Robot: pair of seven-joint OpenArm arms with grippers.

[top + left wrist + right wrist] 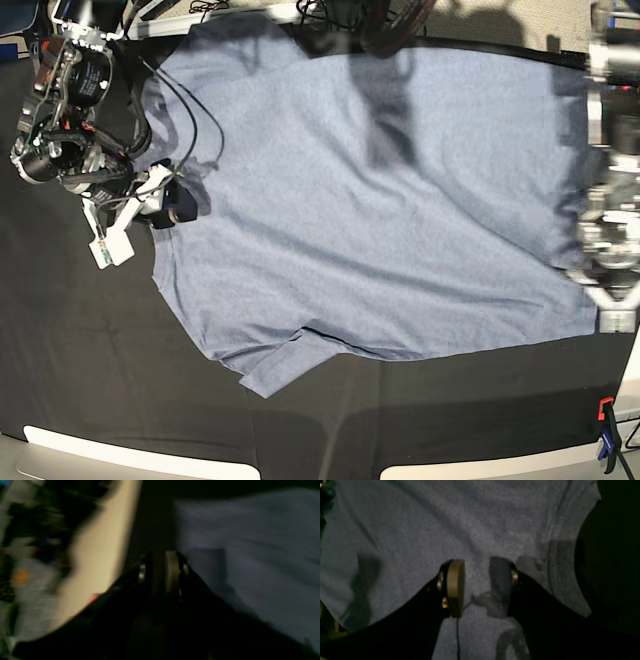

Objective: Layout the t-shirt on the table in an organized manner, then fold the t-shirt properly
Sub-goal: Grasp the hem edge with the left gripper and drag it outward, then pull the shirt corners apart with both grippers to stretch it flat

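T-shirt (370,200), one light blue-grey heathered cotton garment, lies spread nearly flat across the dark black cloth table (90,380), filling most of it. Nearest the camera a short sleeve (275,365) points out; one blue-and-orange clamp (606,433) sits at the table edge. The right gripper (477,587) hovers over the neck end, jaws apart, holding nothing. The left gripper (162,570) is blurred beside the hem; its jaws are nearly closed. Soft, light and limp, the cloth probably pinches best at hem corners or shoulders.
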